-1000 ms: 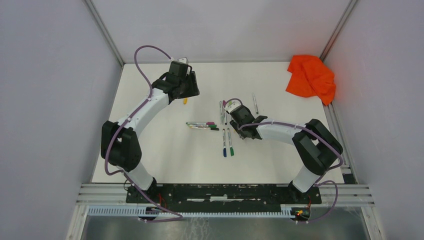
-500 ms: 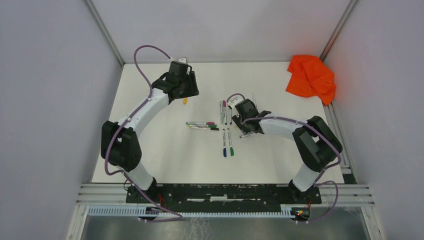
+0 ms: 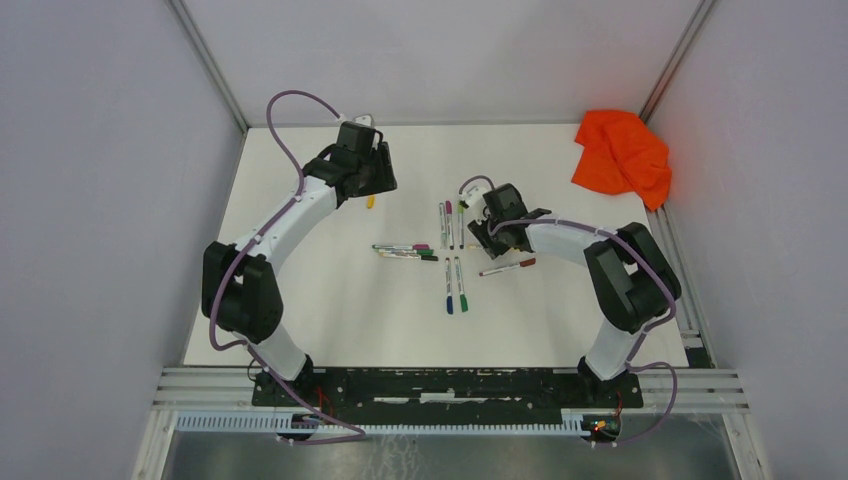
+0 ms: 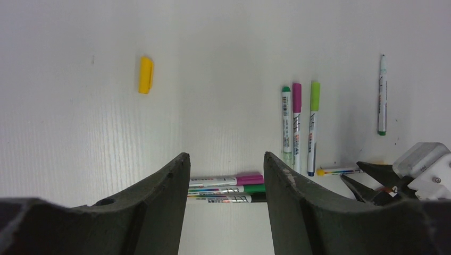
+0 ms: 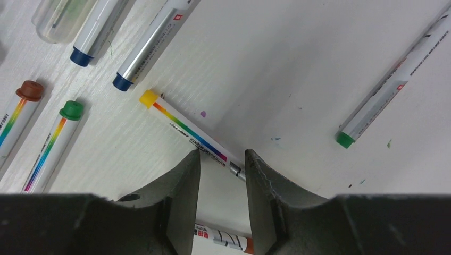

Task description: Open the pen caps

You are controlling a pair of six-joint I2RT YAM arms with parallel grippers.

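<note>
A loose yellow pen cap (image 4: pixel 145 75) lies alone on the white table (image 3: pixel 330 300), close to my left gripper (image 3: pixel 372 180). That gripper (image 4: pixel 226 175) hangs open and empty above three side-by-side pens (image 4: pixel 228 188) whose magenta, green and black caps are on. My right gripper (image 5: pixel 220 156) is open and low over the table. Its fingertips (image 5: pixel 192 159) straddle the barrel of a yellow-ended pen (image 5: pixel 183 130) lying flat, with a gap on both sides. Three upright pens wear clear (image 4: pixel 286 89), magenta (image 4: pixel 297 90) and lime (image 4: pixel 315 87) caps.
A dark red pen (image 3: pixel 508 267) lies near my right forearm. Two more pens (image 3: pixel 455 288) lie towards the near edge. A green-ended pen (image 5: pixel 372 106) lies behind the right gripper. An orange cloth (image 3: pixel 622 152) sits at the back right corner. Walls close in on three sides.
My right gripper has moved away from the near side towards the back, uncovering the dark red pen, and its jaws have narrowed a little. The left arm has not moved.
</note>
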